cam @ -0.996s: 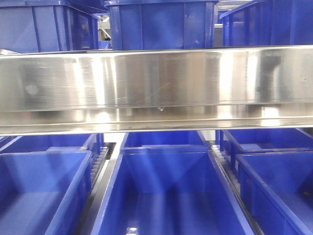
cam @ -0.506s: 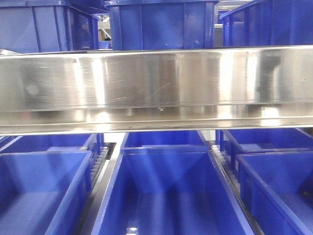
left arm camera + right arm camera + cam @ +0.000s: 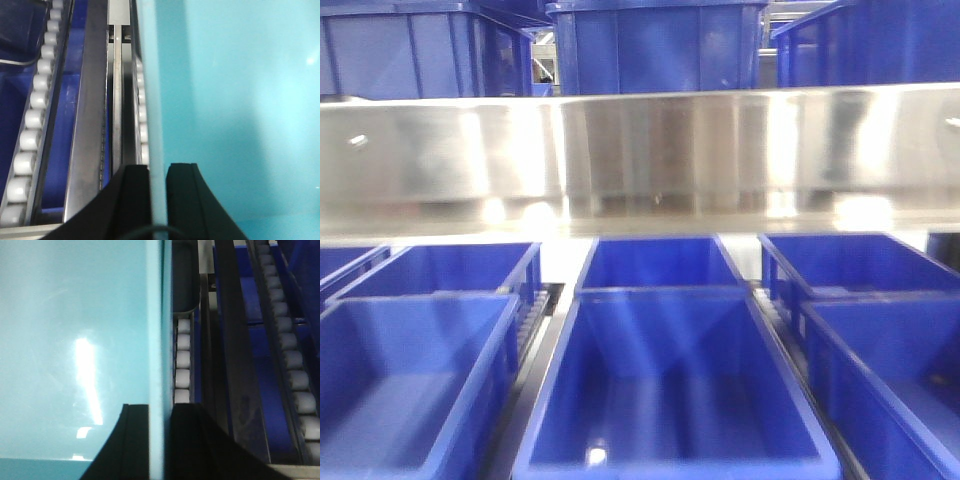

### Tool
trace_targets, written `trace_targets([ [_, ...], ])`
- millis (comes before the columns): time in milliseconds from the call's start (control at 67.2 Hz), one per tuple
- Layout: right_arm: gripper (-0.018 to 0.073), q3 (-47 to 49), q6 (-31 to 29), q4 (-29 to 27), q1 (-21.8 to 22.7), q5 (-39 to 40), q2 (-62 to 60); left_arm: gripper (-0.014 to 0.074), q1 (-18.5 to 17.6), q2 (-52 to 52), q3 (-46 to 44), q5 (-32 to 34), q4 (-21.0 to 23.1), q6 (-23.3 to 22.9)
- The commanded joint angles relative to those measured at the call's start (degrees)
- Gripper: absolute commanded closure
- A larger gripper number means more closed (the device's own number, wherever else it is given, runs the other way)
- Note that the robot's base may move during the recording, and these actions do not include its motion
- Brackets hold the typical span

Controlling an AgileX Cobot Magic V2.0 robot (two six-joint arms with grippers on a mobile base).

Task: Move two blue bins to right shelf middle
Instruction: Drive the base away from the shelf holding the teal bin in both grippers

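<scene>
A pale cyan blue bin (image 3: 240,100) fills the right half of the left wrist view. Its thin left wall (image 3: 150,75) runs up the frame, and my left gripper (image 3: 159,172) is shut on that wall, one black finger on each side. The right wrist view shows a pale cyan blue bin (image 3: 75,340) across its left half, and my right gripper (image 3: 160,410) is shut on its right wall (image 3: 156,315). I cannot tell whether a second bin is nested inside. No gripper shows in the front view, where every bin looks deep blue.
White roller tracks (image 3: 30,125) (image 3: 295,365) and steel rails (image 3: 90,100) flank the held bin. A wide steel shelf beam (image 3: 640,150) crosses the front view, with deep blue bins above it (image 3: 660,45) and below it at left (image 3: 410,370), centre (image 3: 670,380) and right (image 3: 890,370).
The front view has shifted. The steel beam now sits higher and looks narrower, more of the lower bins shows, and the centre bin's near rim has come into view.
</scene>
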State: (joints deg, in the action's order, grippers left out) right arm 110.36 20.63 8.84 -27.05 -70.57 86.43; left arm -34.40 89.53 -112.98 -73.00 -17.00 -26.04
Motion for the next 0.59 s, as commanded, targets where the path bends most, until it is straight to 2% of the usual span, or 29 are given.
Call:
trace_targets([
  [0, 0.0726, 1.12, -0.12, 1.05, -0.08, 8.30, -1.42, 0.0707, -0.17, -1.38, -1.03, 3.04, -0.29, 0.39],
  [580, 0.0726, 1.12, -0.12, 1.05, -0.08, 13.35, -1.42, 0.0707, -0.17, -1.38, -1.03, 3.04, -0.29, 0.39],
])
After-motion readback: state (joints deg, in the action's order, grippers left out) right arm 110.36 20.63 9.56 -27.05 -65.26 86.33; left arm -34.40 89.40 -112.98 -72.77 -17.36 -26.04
